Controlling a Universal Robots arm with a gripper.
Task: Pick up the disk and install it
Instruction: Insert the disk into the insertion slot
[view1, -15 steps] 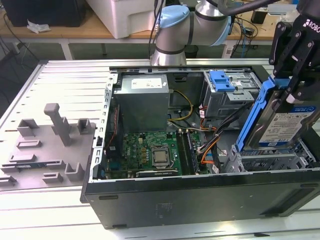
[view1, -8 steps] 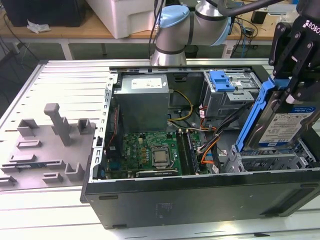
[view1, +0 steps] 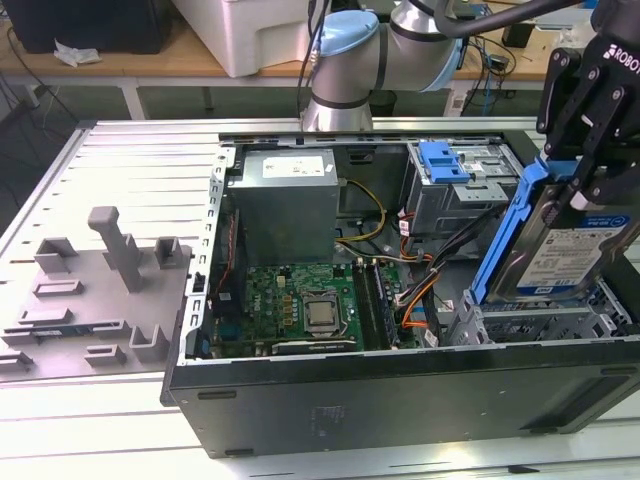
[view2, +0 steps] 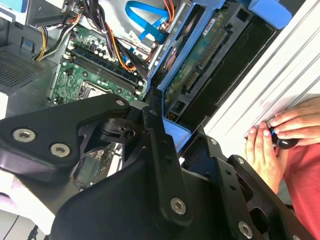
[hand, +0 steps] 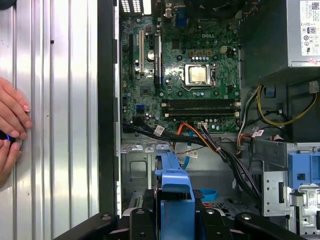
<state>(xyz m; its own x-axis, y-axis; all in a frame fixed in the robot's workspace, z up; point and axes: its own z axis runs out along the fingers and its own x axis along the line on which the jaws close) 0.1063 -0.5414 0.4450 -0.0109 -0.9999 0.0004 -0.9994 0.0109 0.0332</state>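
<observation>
The disk (view1: 565, 255) is a silver drive with a white-and-blue label in a blue plastic carrier. It hangs tilted, nearly on edge, over the metal drive cage (view1: 530, 320) at the exterior view's right end of the open computer case. My black gripper (view1: 585, 190) is shut on its upper edge from above. In the second wrist view the disk's green circuit-board underside (view2: 200, 65) runs away from the gripper (view2: 165, 135). In the first wrist view the carrier's blue end (hand: 175, 192) sticks out between the fingers (hand: 142, 220), above the cage floor.
The open case (view1: 400, 400) holds a motherboard (view1: 300, 300), a grey power supply (view1: 285, 200), cable bundles (view1: 420, 290) and another blue-tabbed bay (view1: 445, 160). A grey fixture (view1: 100, 280) lies on the ribbed table. A person's hands (view2: 272, 140) (hand: 10, 120) rest on the table beside the case.
</observation>
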